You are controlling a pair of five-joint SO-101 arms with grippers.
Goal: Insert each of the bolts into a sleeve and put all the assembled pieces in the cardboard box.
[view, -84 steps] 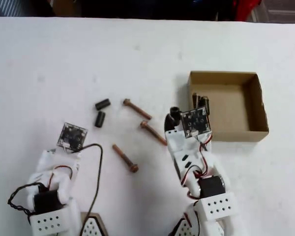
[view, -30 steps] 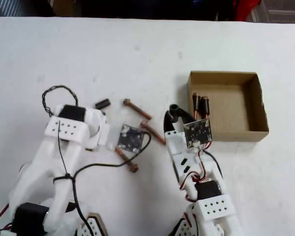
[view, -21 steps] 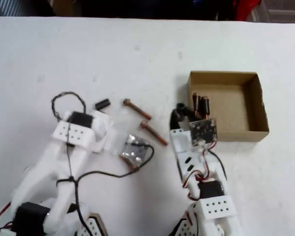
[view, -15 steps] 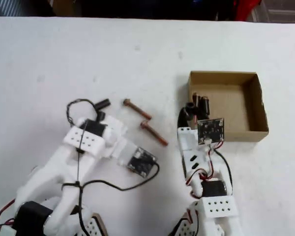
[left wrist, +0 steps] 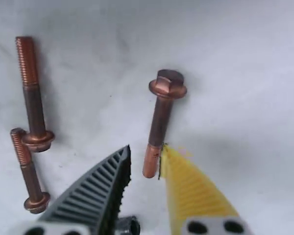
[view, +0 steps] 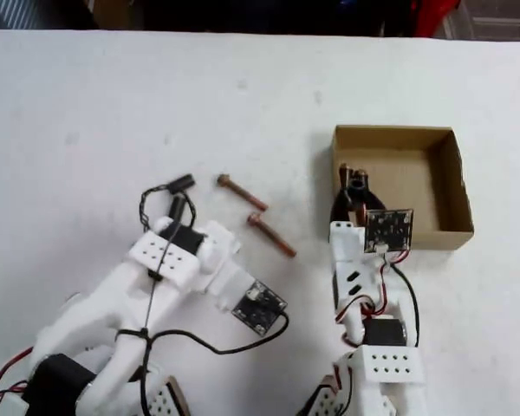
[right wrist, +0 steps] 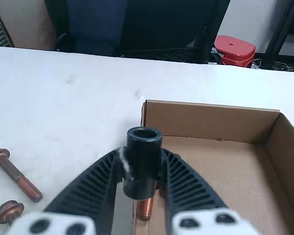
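Right gripper (right wrist: 142,154) clamps an upright sleeve (right wrist: 142,169) at the box's (right wrist: 210,122) nine o'clock wall; left gripper (left wrist: 145,148), fingers apart, straddles a bolt's (left wrist: 161,110) tip.

both arms white printed shells, black servos (view: 56,381), hole-grid plates (view: 163,251). left arm (view: 104,303): long black cable (view: 160,198) looped over it. right arm (view: 345,251): red/black wires (view: 374,303). dark square camera board (view: 260,305) per wrist. left gripper (left wrist: 145,147): one dark ribbed finger (left wrist: 95,191), one yellow. right gripper (right wrist: 142,152): both black, ribbed, white base.
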